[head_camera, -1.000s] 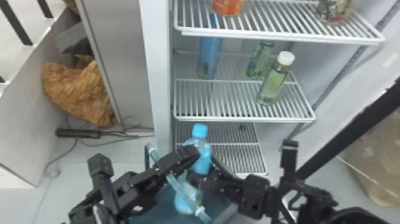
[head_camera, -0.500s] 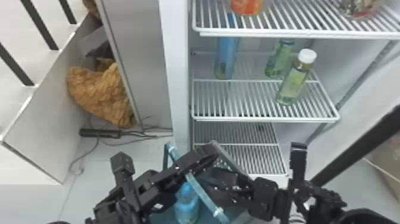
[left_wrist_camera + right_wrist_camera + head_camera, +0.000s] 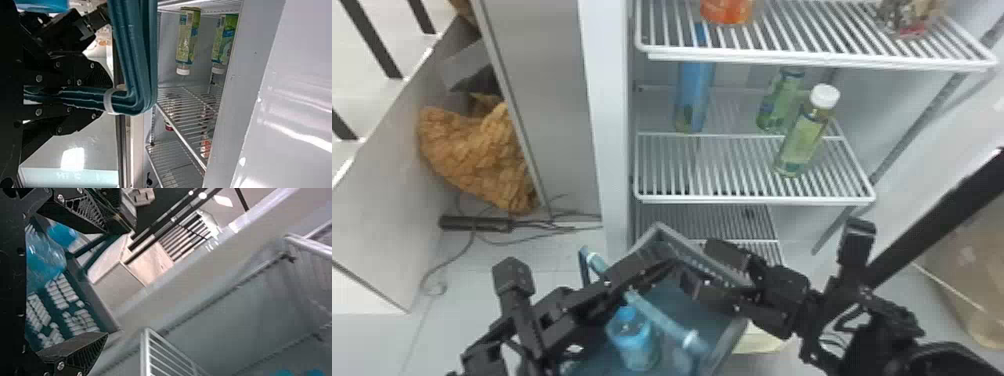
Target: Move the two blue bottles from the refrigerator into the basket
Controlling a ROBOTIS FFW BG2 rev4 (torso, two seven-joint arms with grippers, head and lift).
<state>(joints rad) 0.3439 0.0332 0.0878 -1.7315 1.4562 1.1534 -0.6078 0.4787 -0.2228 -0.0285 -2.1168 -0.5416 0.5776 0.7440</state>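
Observation:
My left gripper (image 3: 632, 277) is at the teal basket's (image 3: 722, 345) handle; in the left wrist view the left gripper (image 3: 96, 94) is shut on that handle (image 3: 135, 62). Inside the basket stands a blue bottle (image 3: 636, 345), cap up. By the basket's grey rim is my right gripper (image 3: 709, 272); seen from its own wrist, the right gripper (image 3: 101, 282) has its fingers wide apart, with the blue bottle (image 3: 45, 262) beyond them in the basket. A tall blue bottle (image 3: 693, 97) stands at the left of the refrigerator's middle shelf, its upper part behind the shelf above.
Two green bottles (image 3: 802, 145) (image 3: 781, 100) share the middle shelf (image 3: 752, 200). On the upper shelf (image 3: 812, 57) are an orange container (image 3: 727, 11) and a patterned one (image 3: 912, 20). The refrigerator's side wall (image 3: 609, 125) rises behind the basket. Cables (image 3: 477, 225) lie on the floor.
The blue bottle has gone down from above the basket into it, and my right gripper has let go of it. The head view has shifted somewhat; the left gripper still has the handle.

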